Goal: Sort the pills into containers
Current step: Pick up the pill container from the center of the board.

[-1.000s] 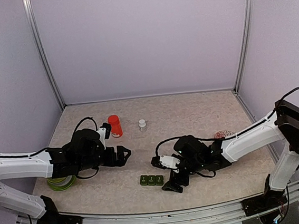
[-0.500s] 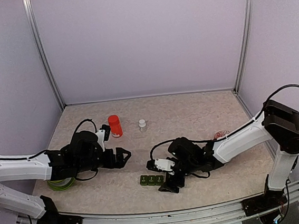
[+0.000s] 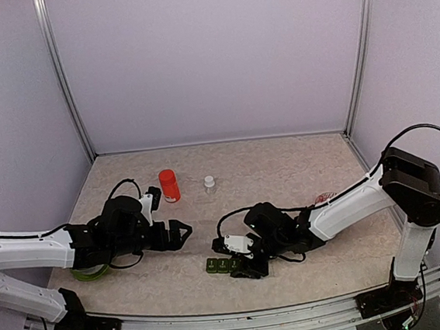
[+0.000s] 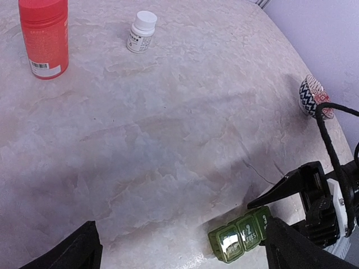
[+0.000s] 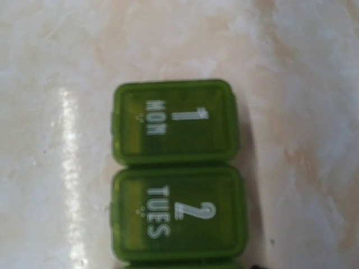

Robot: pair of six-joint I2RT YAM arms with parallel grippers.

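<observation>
The containers (image 3: 222, 265) are a dark green strip of three joined compartments lying near the front edge, all lids shut. The right wrist view is filled by the containers (image 5: 176, 174), marked "1 MON" and "2 TUES"; that gripper's own fingers do not show there. My right gripper (image 3: 239, 265) sits on the strip's right end with its jaws narrowed around the third compartment. In the left wrist view one right finger lies against the far side of the containers (image 4: 241, 241). My left gripper (image 3: 184, 233) hovers open and empty, left of the strip. No pills are in view.
A red bottle (image 3: 169, 185) and a small white bottle (image 3: 209, 184) stand at mid-table behind the arms. A lime-green bowl (image 3: 90, 270) sits under the left arm. A red-and-blue patterned object (image 3: 328, 198) lies behind the right arm.
My right gripper has slid left onto the strip's right end and its jaws have closed in from wide open. The left arm has barely shifted.
</observation>
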